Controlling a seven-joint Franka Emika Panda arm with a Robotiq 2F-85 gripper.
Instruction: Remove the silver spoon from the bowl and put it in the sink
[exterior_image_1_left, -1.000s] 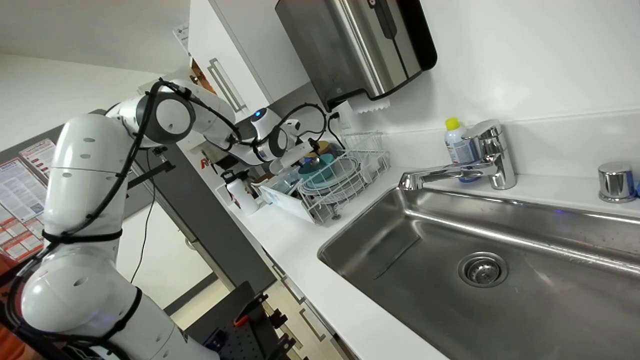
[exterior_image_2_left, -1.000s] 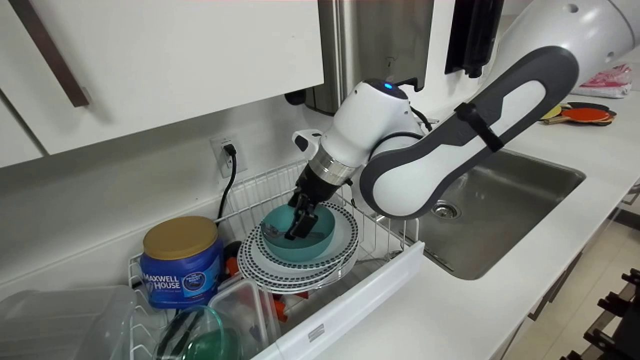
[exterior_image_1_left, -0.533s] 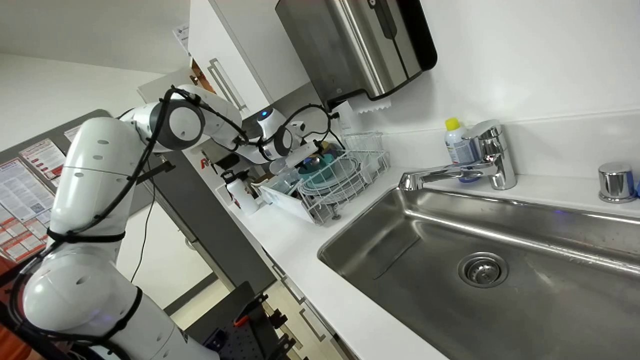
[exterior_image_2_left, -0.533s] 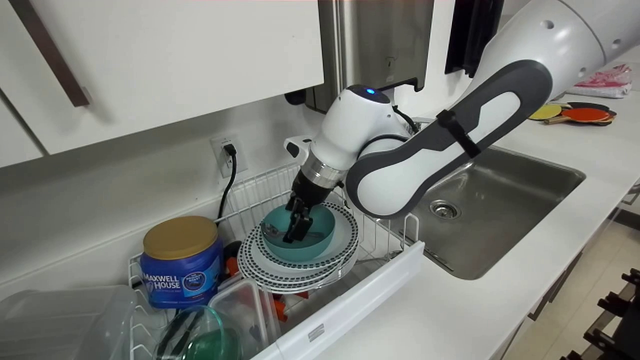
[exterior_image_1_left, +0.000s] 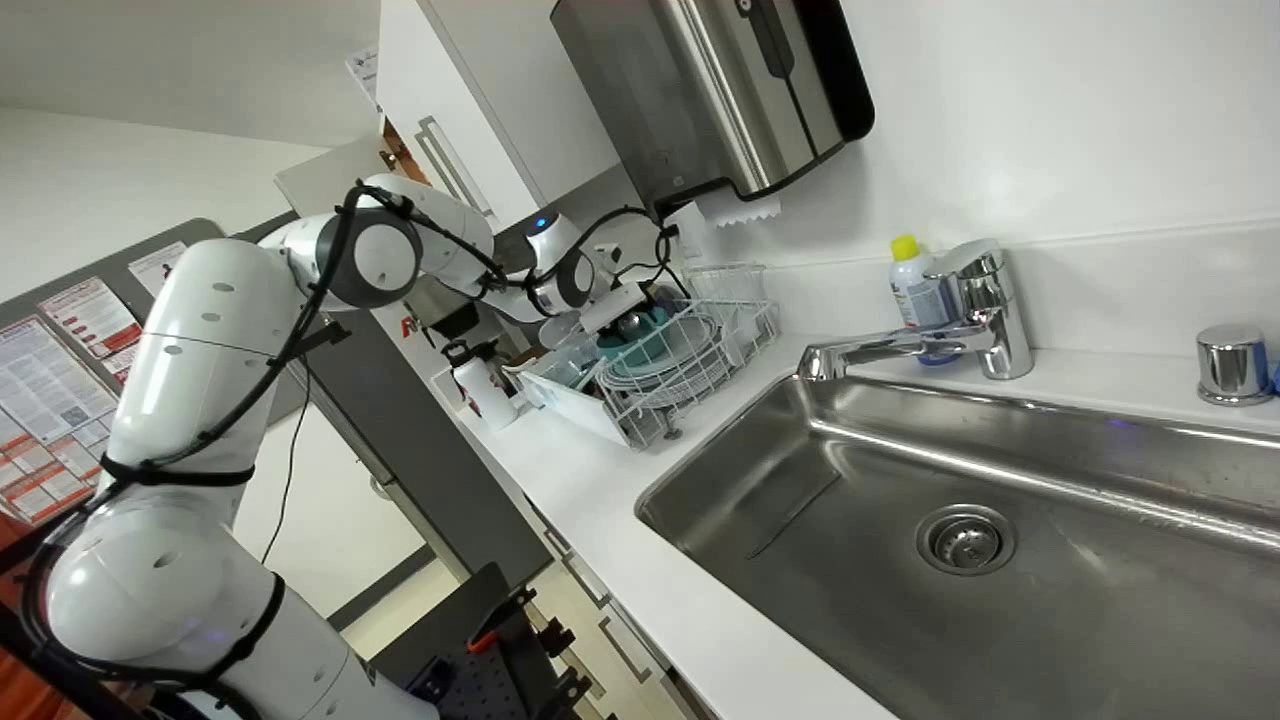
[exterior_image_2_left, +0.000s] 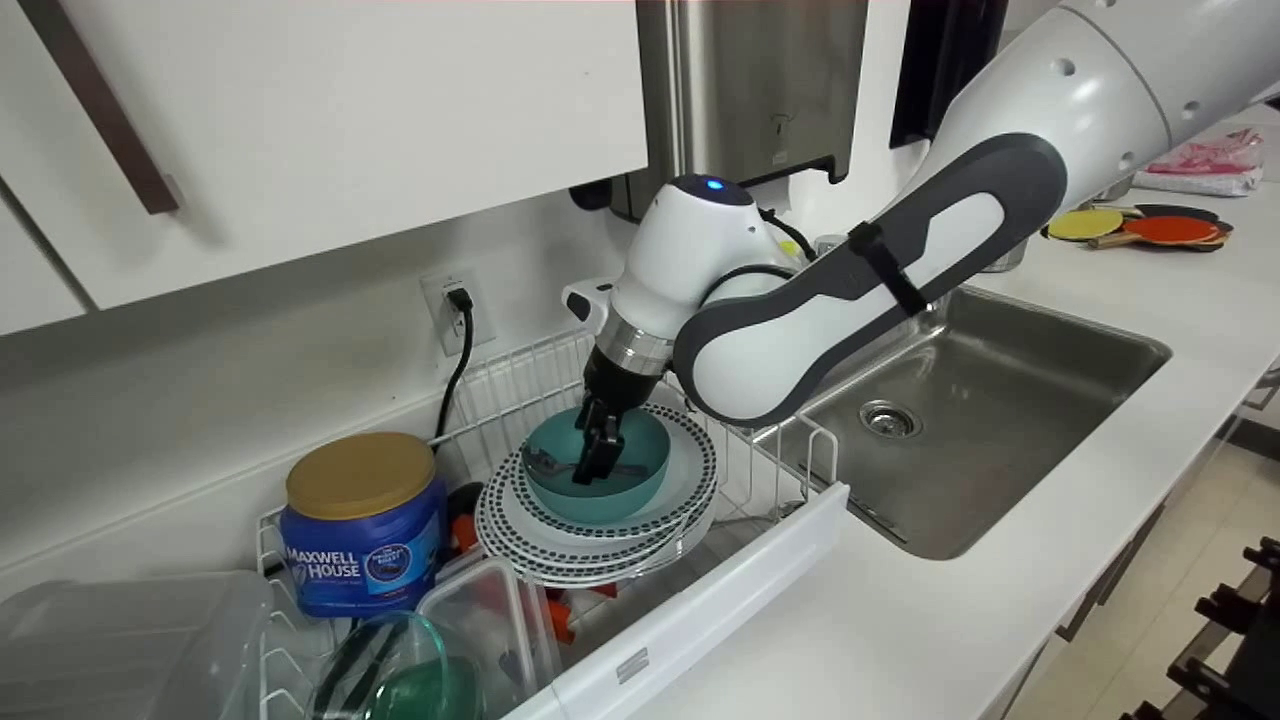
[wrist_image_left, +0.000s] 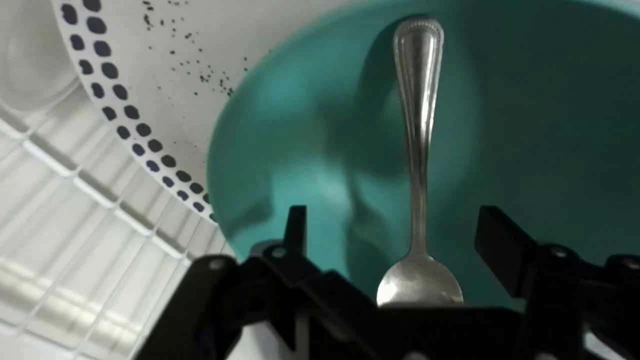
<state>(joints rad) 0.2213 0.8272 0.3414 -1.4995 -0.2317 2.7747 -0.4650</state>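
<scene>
My claw (wrist_image_left: 392, 225) hung wide, and the silver spoon (wrist_image_left: 418, 160) lay in the teal bowl (wrist_image_left: 300, 140)

In the wrist view my black fingers (wrist_image_left: 296, 230) stood well apart, one to each side of the spoon, with teal showing between the metal and each of them. Whether the tips were down at its level I could not tell. The handle ran toward the top of that view; the rounded end was partly hidden by my black body. Under the bowl showed a white plate (wrist_image_left: 165, 115) with a double row of dark spots, and past it the wires of a dish rack (wrist_image_left: 132, 221).

In an exterior view I pointed down over the inside of the bowl, which sat on a stack of plates (exterior_image_2_left: 690, 460) in the rack, and parts of the spoon showed to each side of me. A blue coffee tub (exterior_image_2_left: 362, 530) stood near the bowl. The sink (exterior_image_2_left: 1000, 430) lay beyond the rack's end, well apart from the spoon.

In an exterior view my arm (exterior_image_1_left: 190, 360) bent across to the rack, my claw too small there to read. A chrome faucet (exterior_image_1_left: 995, 325) stood behind the sink, a yellow-capped can (exterior_image_1_left: 918, 290) just beside it.
</scene>
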